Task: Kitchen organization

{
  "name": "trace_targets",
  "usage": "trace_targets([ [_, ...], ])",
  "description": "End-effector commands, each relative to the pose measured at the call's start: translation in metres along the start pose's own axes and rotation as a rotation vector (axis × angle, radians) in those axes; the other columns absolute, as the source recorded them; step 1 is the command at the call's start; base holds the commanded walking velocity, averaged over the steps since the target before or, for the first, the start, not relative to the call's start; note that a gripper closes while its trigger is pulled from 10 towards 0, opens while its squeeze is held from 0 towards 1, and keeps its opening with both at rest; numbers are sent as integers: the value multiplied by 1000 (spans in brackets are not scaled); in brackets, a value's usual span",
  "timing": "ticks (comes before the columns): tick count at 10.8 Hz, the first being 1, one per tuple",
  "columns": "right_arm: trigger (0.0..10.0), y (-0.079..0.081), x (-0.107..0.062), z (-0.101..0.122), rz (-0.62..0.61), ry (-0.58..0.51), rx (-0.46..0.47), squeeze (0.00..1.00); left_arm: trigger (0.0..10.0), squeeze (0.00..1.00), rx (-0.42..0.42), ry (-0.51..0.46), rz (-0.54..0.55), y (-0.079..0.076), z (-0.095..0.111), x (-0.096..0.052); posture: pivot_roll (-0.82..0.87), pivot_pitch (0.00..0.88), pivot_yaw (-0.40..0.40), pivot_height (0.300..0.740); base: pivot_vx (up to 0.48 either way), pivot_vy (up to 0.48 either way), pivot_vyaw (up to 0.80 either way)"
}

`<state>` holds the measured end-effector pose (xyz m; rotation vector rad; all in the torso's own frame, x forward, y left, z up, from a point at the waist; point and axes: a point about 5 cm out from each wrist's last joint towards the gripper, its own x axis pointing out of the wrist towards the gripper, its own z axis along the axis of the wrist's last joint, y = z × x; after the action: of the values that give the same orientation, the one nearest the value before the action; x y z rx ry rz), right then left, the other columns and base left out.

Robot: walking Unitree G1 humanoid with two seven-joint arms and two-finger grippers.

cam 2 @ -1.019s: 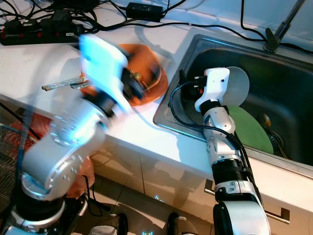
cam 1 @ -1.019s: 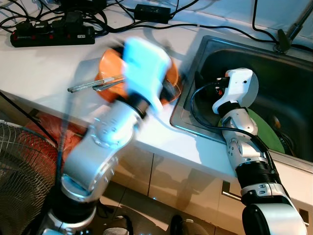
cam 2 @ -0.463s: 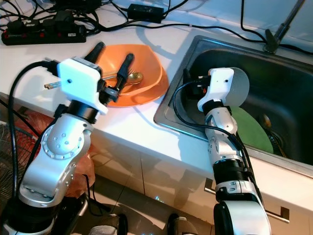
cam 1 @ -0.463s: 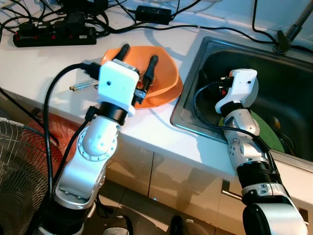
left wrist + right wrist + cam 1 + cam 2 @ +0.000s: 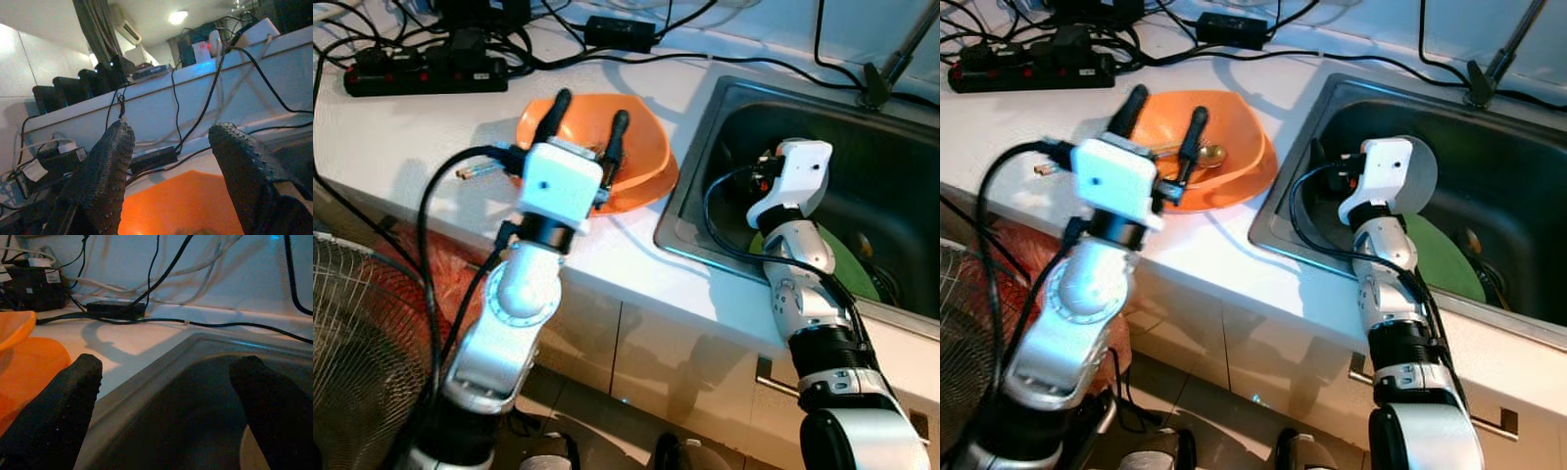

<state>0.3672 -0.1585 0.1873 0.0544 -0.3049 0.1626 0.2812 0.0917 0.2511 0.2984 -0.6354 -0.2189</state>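
Left tool [image 5: 584, 116] is over the orange bowl [image 5: 641, 162] on the white counter [image 5: 401, 127], fingers spread wide w/ nothing between them, tips pointing toward the far rim. Bowl sits just left of the sink [image 5: 891, 147], near its edge. A spoon [image 5: 1205, 155] lies inside the bowl, and what look like chopsticks [image 5: 1043, 168] stick out past its left rim, so prob the bowl was used as a catch-all for utensils. Left wrist view confirms: both pads [image 5: 105, 171] apart, orange surface below and between them. Right tool [image 5: 161, 416] hangs inside the sink opening at its left wall, fingers spread too, holding nothing. It sits above a green plate [image 5: 852, 264] and a grey dish [image 5: 1420, 171] in the basin, which suggests dishes are being collected there. Judgement: left arm is lining up to straddle the bowl rim or pick out a utensil, can't tell which. Risk: the bowl is light and close to the sink lip, so a sideways nudge could tip it in. Power strip [image 5: 421, 73] and cables [image 5: 705, 54] lie along the far side of the counter, well apart from the bowl.
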Motion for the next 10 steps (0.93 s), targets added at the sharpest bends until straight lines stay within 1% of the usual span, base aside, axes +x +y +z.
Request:
trace_targets([
  [1, 10000, -5, -6, -6, -25, 13, 6, 0, 10000, 0, -1, -19, 13, -1, 2, 2, 101, 113, -9, 740, 0, 0, 0],
  [2, 10000, -5, -6, -6, -28, 14, 7, 0, 10000, 0, -11, -28, 23, 1, 2, 4, 102, 125, -10, 740, 0, 0, 0],
  [6, 10000, -4, -6, -6, -16, 17, 3, 0, 10000, 0, 10, -24, 65, 6, -1, 7, 103, 136, -17, 740, 0, 0, 0],
  [10, 10000, -3, -6, -6, -9, 22, -8, 0, 10000, 0, 14, -24, 81, 8, 1, 9, 103, 151, -18, 740, 0, 0, 0],
])
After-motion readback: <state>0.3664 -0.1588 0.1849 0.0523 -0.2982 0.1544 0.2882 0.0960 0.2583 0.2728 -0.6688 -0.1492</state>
